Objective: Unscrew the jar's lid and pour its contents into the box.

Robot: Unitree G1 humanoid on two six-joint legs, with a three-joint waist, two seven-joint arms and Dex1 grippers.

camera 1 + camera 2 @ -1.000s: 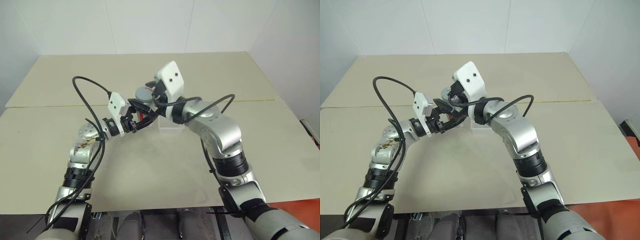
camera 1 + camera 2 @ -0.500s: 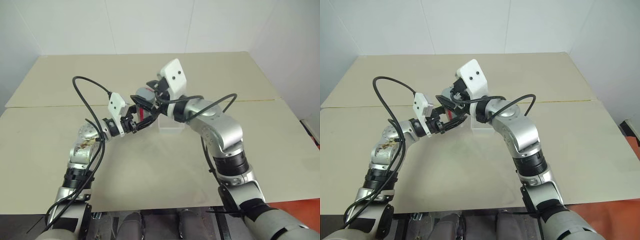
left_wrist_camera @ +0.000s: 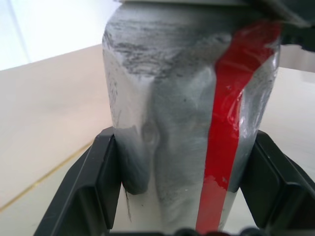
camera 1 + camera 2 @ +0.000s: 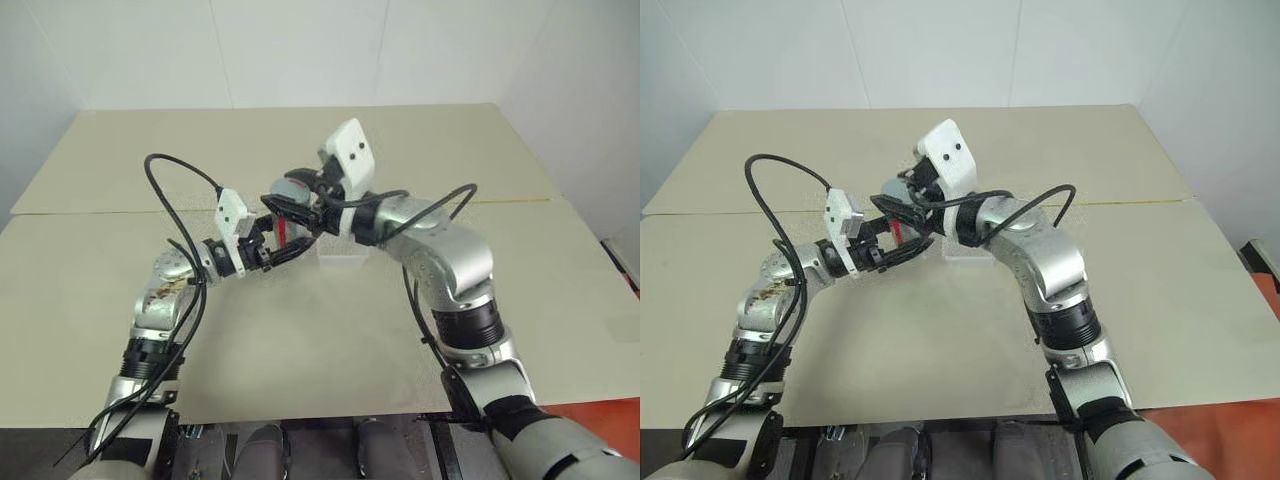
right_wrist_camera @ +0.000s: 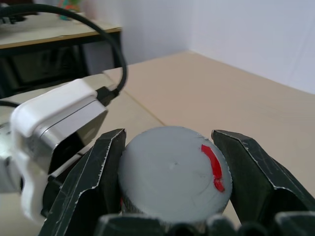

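The jar (image 4: 285,226), a silvery cylinder with a red stripe down its side (image 3: 221,137), is held upright above the table. My left gripper (image 4: 280,240) is shut on its body, with a black finger (image 3: 93,182) on each side. The grey lid (image 5: 172,172), with a small red mark on top, sits on the jar. My right gripper (image 4: 296,192) is shut on the lid's rim, finger (image 5: 91,182) on one side and the other opposite. The clear box (image 4: 340,256) lies on the table just right of the jar, below my right wrist. The contents are hidden inside the jar.
The beige table (image 4: 300,340) has a seam across its middle (image 4: 520,201) and white walls behind. A black cable (image 4: 165,200) loops up from my left arm, and another (image 4: 445,205) arcs over my right forearm.
My right gripper, open around the lid a second ago, has shut on it, and its wrist has turned a little. The left gripper keeps its hold on the jar.
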